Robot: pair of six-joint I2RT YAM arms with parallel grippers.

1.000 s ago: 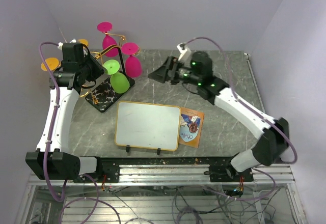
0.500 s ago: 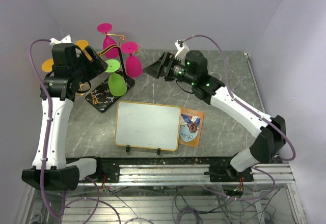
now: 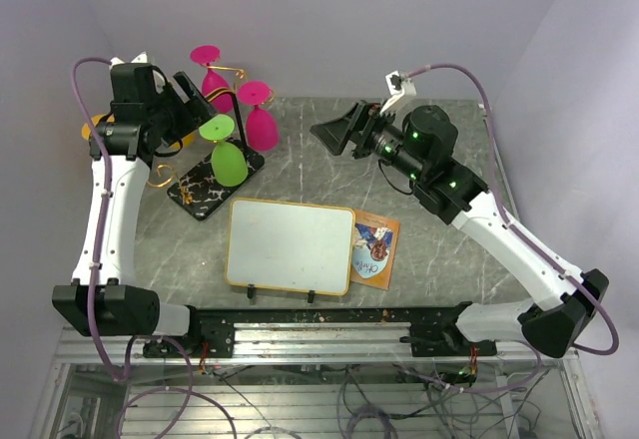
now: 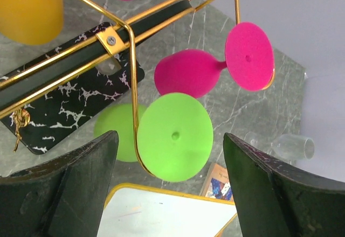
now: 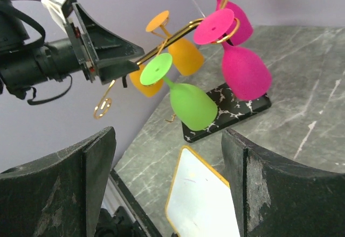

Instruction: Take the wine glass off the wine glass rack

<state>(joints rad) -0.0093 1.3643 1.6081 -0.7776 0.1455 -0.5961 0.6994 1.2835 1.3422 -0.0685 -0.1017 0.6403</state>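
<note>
I have the left arm reared up tall, wrist bent rightward, the left gripper (image 3: 197, 107) with its jaws spread wide. My right arm stretches out long and diagonal, the right gripper (image 3: 332, 133) pointing left, jaws likewise parted.

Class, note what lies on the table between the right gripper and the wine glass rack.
Only bare table, seen from the top external view, separates right gripper and wine glass rack.

The wine glass rack (image 3: 205, 195) stands at the desk's (image 3: 300, 175) far left, glasses (image 3: 230, 163) hanging from its arms; a board (image 3: 290, 245) lies nearer, a card (image 3: 377, 248) just right of it
</note>
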